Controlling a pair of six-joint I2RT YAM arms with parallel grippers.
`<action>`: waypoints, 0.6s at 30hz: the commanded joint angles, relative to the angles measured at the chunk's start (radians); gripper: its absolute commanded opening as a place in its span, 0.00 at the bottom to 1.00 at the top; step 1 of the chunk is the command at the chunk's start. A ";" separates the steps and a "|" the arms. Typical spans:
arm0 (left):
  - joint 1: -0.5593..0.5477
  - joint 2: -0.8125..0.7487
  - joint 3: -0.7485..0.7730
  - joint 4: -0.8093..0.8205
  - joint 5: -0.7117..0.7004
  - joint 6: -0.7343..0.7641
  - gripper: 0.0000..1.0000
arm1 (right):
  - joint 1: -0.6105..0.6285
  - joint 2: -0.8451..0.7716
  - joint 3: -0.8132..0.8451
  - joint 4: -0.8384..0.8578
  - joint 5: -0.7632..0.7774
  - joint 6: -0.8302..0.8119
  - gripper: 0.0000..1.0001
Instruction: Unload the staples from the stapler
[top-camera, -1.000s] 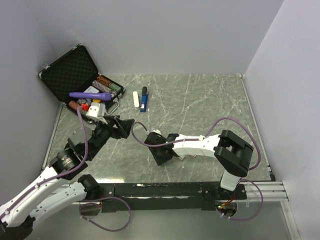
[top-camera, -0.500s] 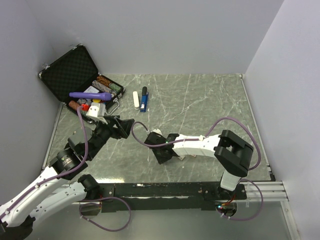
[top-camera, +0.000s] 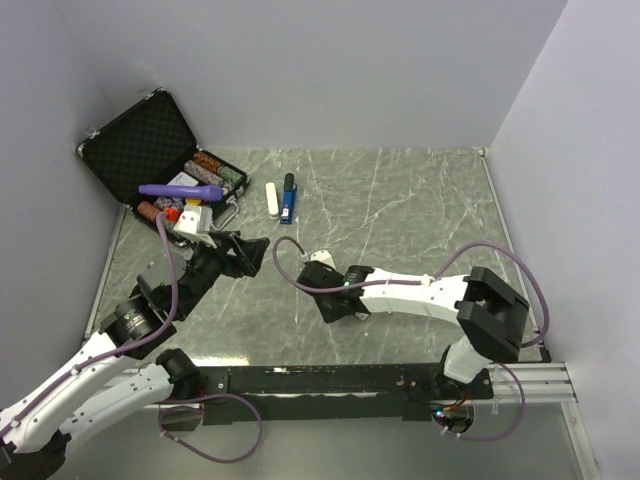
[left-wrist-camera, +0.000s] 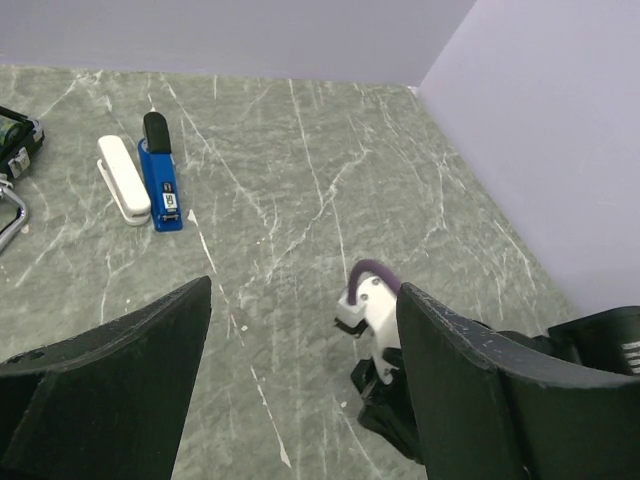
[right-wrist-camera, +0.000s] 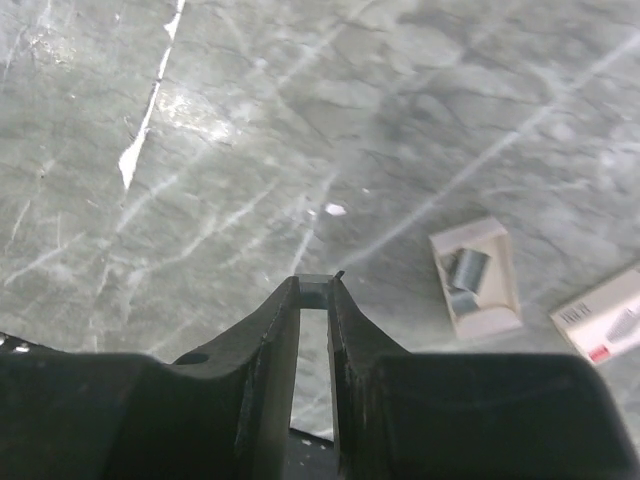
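Meanwhile the stapler (top-camera: 288, 203) is lying flat at the far side of the table (top-camera: 420, 200), just beside a white bar (top-camera: 272, 200) and well apart from both grippers. The right gripper (right-wrist-camera: 315, 282) is pinching a small grey strip (right-wrist-camera: 315, 293) between nearly closed fingertips, while the left gripper (left-wrist-camera: 305, 300) is hanging wide open, holding nothing.

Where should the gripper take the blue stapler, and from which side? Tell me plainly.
Probably from straight above, closing across the narrow width of the stapler, since it lies flat and is slim. The white bar lies close along one long side and leaves little room there. The black end pokes out past the bar, so that looks like the roomiest place to grip.
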 joint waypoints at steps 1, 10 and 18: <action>-0.003 0.005 0.006 0.017 0.012 -0.003 0.79 | -0.011 -0.087 -0.029 -0.053 0.071 0.023 0.23; -0.003 0.017 0.008 0.020 0.018 -0.003 0.79 | -0.072 -0.186 -0.119 -0.072 0.086 0.040 0.23; -0.003 0.029 0.012 0.020 0.021 0.000 0.80 | -0.135 -0.230 -0.173 -0.065 0.074 0.054 0.23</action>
